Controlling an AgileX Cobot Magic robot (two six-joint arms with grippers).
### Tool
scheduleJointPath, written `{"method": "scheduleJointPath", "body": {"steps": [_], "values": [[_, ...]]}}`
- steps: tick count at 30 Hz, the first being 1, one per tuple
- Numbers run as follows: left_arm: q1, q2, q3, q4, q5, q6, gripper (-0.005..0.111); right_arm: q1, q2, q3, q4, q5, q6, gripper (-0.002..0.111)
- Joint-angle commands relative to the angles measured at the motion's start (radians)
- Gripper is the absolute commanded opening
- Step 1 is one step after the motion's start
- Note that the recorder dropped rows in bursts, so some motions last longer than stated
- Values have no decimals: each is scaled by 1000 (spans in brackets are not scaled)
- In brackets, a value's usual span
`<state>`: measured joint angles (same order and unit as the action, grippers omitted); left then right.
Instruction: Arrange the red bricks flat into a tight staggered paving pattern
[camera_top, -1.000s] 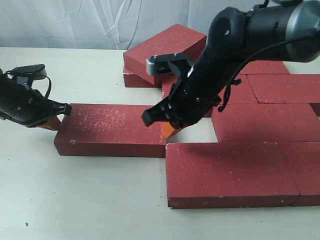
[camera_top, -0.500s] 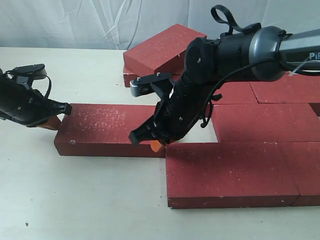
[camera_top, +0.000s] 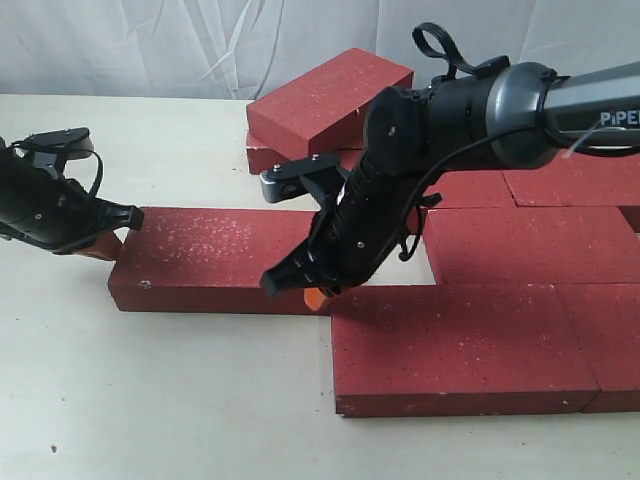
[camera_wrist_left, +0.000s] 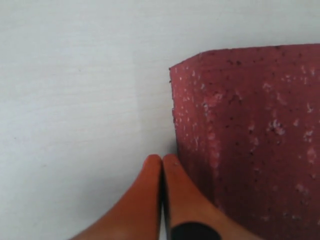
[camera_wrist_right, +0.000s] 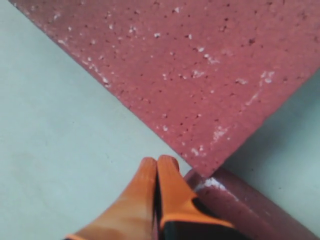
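We count at least eight red bricks (camera_top: 455, 345). The left gripper (camera_wrist_left: 161, 160) and right gripper (camera_wrist_right: 156, 162) are pinched closed, empty. The right arm (camera_top: 520, 100) reads "PiPE", cut off.

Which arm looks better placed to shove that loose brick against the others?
Left. The left gripper, shut, sits at the outer end of the loose brick, so pushing should close the gap toward the laid bricks. The right gripper, also shut, is at the opposite corner.

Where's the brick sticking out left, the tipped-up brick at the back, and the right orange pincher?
left brick (camera_top: 215, 250), exterior view, middle of its top face.
tilted brick (camera_top: 326, 95), exterior view, middle of its top face.
right gripper (camera_wrist_right: 157, 161), right wrist view, between its shut fingertips.
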<state>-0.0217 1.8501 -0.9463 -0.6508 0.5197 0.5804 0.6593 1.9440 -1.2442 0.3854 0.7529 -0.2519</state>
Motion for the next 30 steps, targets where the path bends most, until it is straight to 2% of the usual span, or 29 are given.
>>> {"method": "scheduleJointPath", "body": {"steps": [1, 12, 22, 30], "values": [[2, -1, 3, -8, 5, -5, 0, -1, 7, 4, -21, -31, -10, -1], [2, -1, 3, -8, 5, -5, 0, -1, 7, 4, -49, -51, -12, -1], [2, -1, 3, -12, 1, -5, 0, -3, -82, 2, -38, 37, -12, -1], [2, -1, 3, -15, 1, -1, 0, -74, -187, 2, -40, 37, -4, -1]]}}
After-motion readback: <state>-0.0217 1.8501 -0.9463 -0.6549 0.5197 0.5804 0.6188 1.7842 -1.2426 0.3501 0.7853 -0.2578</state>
